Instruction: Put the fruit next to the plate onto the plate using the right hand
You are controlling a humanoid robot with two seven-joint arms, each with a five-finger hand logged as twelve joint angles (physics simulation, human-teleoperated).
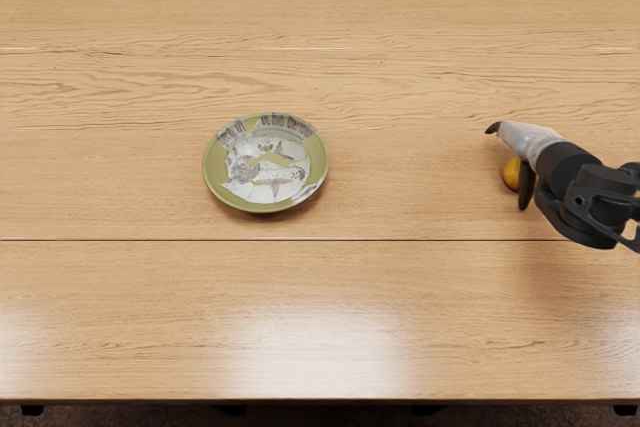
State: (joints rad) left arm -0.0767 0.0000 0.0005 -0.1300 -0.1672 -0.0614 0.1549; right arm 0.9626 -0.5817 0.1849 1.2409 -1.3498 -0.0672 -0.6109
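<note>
- The surface (320, 297) is pale wood that fills almost the whole frame, with long seams running from the left edge to the right edge and a soft sheen along its lower part
- The plate (212, 163) lies flat a little left of the centre of the frame; it is round, with an olive-green rim and a pale middle that bears a grey and yellow drawing
- A wide stretch of bare wood separates the plate from the things at the right side of the frame
- The fruit (511, 175), small and orange-yellow, sits on the surface at the middle right of the frame, well apart from the plate; only its left part shows, because the rest is hidden
- The right hand (535, 152) comes in from the right edge of the frame, silver and black, and sits just over and in front of the fruit; I cannot tell whether it is closed on the fruit or loose
</note>
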